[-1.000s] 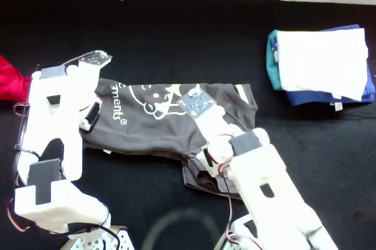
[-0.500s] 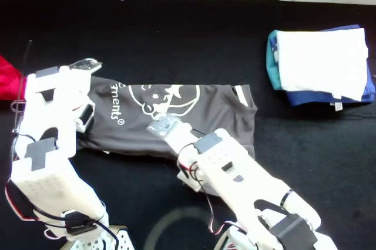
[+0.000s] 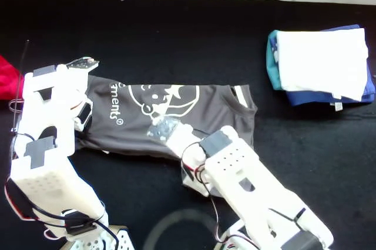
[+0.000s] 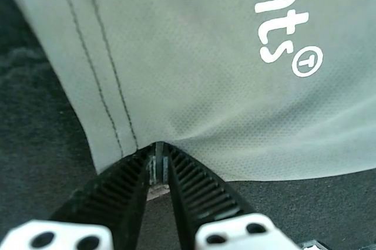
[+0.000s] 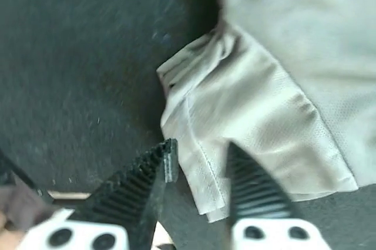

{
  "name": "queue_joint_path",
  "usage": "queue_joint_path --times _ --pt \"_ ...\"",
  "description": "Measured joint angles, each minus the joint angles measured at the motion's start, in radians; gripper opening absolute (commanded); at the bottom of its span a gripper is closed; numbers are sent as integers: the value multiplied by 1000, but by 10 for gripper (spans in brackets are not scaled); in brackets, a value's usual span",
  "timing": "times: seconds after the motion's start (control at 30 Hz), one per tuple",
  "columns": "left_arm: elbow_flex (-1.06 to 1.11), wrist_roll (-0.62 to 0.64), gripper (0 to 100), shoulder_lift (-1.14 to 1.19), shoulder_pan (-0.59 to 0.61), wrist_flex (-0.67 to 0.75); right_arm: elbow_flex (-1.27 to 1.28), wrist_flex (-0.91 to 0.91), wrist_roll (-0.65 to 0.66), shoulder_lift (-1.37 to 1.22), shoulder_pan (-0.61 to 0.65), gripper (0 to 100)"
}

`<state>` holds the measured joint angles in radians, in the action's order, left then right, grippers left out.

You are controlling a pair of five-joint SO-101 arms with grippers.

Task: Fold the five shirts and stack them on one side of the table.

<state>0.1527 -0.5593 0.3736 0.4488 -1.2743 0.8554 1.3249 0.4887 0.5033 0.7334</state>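
A grey shirt (image 3: 176, 118) with white print lies spread flat in the middle of the black table. My left gripper (image 4: 158, 165) is shut on its hem at the shirt's left edge, and the fabric puckers at the pinch. The left arm (image 3: 50, 121) stands over that edge. My right gripper (image 5: 200, 162) is open just above the shirt's folded sleeve (image 5: 247, 121), one finger on either side of the sleeve's edge. In the high view the right arm (image 3: 235, 168) covers the sleeve (image 3: 194, 181) at the shirt's near side.
A stack of folded shirts (image 3: 320, 62), white on top of blue and teal, sits at the far right. A red shirt (image 3: 7, 78) pokes in at the left edge. Bare black table (image 3: 176, 39) lies behind the grey shirt.
The right arm has drawn back from the shirt's middle toward the near sleeve. The left arm has shifted slightly left while still holding the hem.
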Motion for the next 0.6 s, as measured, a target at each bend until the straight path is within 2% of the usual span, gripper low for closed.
queue_joint_path --times 0.2,0.47,0.6 --pt "0 0 20 0 0 0 186 -91 81 2 -21 197" --pt "0 0 20 0 0 0 350 -288 184 18 -183 199" --pt "0 0 20 0 0 0 354 -336 209 -52 -221 185"
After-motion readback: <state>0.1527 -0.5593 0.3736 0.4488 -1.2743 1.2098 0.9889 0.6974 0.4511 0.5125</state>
